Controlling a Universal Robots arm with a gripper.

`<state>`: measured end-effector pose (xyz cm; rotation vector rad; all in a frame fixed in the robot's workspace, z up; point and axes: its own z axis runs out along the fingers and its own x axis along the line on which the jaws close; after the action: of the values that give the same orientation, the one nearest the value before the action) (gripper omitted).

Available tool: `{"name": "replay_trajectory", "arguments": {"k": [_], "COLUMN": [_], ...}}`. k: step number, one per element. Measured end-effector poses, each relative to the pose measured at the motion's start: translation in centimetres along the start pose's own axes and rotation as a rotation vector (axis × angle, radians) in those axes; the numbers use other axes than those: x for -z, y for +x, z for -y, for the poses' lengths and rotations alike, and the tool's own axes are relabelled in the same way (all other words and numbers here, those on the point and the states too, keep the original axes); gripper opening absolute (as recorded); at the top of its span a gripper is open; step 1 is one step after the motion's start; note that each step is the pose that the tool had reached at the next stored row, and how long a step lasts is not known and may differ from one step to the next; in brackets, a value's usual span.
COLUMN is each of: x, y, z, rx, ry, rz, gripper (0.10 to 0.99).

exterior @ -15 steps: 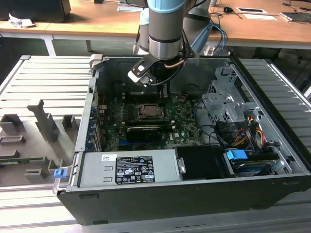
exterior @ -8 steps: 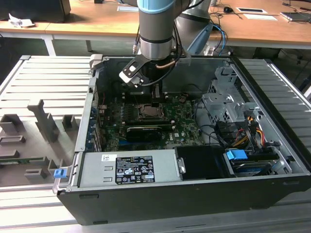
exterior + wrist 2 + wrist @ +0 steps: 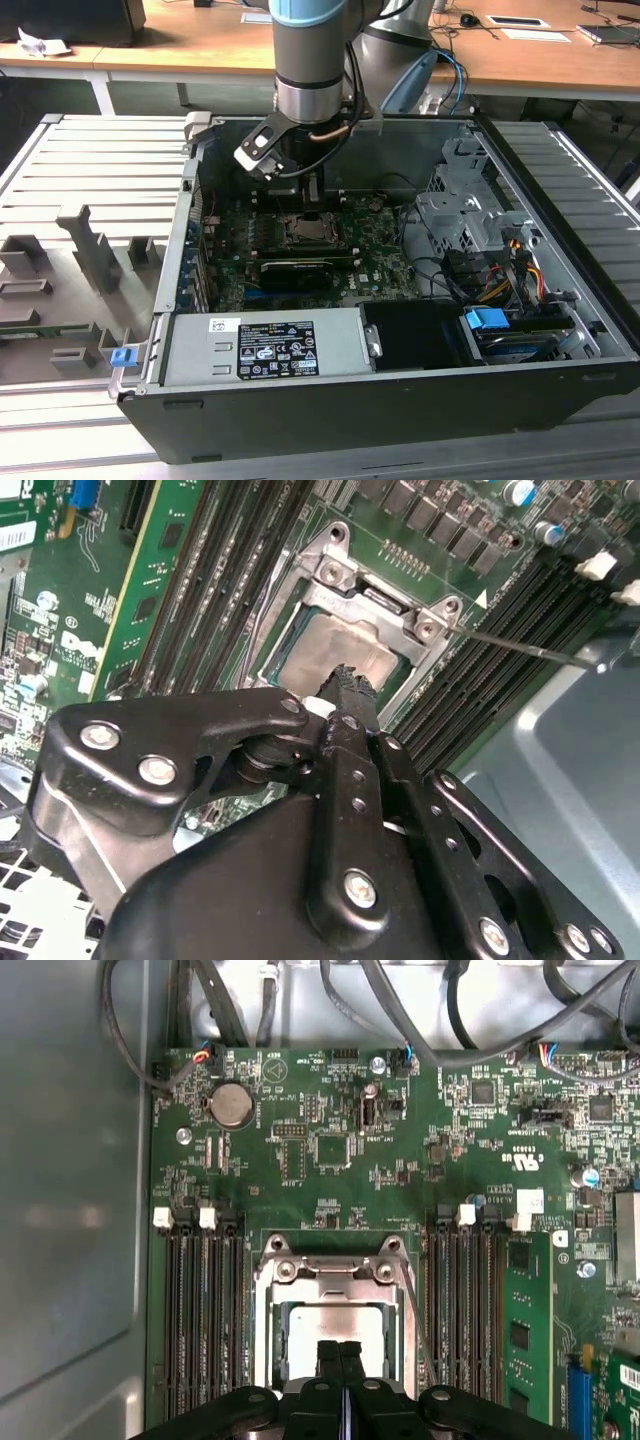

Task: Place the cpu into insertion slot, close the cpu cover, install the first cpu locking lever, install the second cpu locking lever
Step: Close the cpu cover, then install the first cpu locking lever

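Note:
The cpu (image 3: 335, 1322) lies pale silver-grey in the insertion slot (image 3: 266, 1330) on the green board, also seen as cpu (image 3: 335, 652) in the second wrist view. The silver cpu cover (image 3: 330, 1272) lies flat over it and frames it, cover (image 3: 385, 600). A thin wire locking lever (image 3: 412, 1305) runs along one side of the socket; in the second wrist view this lever (image 3: 525, 648) stands out from the socket corner. My gripper (image 3: 341, 1352) hangs just above the cpu, fingers pressed together with nothing between them. The exterior view has the gripper (image 3: 311, 196) over the socket (image 3: 309, 231).
Memory slots (image 3: 195, 1320) flank the socket on both sides. A black card (image 3: 300, 268) sits in front of the socket in the exterior view. Cables and a drive cage (image 3: 470, 215) fill the case on that view's right. The case walls (image 3: 185, 230) enclose the board.

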<state>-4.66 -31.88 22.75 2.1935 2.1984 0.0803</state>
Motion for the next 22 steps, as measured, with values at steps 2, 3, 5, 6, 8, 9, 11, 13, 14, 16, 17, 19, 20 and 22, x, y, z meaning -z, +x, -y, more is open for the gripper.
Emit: {"name": "replay_trajectory", "arguments": {"k": [2,3,5,6,8,9,11,13,14,16,17,19,20,22], "x": [0.01,0.02,0.03,0.03,0.04,0.04,0.22,0.32,0.43,0.63,0.78,1.14,1.30,1.61], "y": [0.00,0.00,0.00,0.00,0.00,0.00,0.01,0.00,0.01,0.01,0.01,0.02,0.02,0.02], "z": [0.24,0.35,0.49,0.53,0.58,0.58,0.57,0.57,0.56,0.55,0.54,0.52,0.51,0.49], "rx": [0.000,0.000,0.000,0.000,0.000,0.000,0.000,0.000,0.000,0.000,0.000,0.000,0.000,0.000], "ry": [0.000,0.000,0.000,0.000,0.000,0.000,0.000,0.000,0.000,0.000,0.000,0.000,0.000,0.000], "rz": [0.0000,0.0001,0.0001,0.0001,0.0000,0.0001,-0.0001,0.0006,0.0006,0.0006,0.0006,0.0007,0.0006,0.0006], "gripper": [0.106,0.106,0.106,0.106,0.106,0.106,0.106,0.106,0.106,0.106,0.106,0.106,0.106,0.106]}}
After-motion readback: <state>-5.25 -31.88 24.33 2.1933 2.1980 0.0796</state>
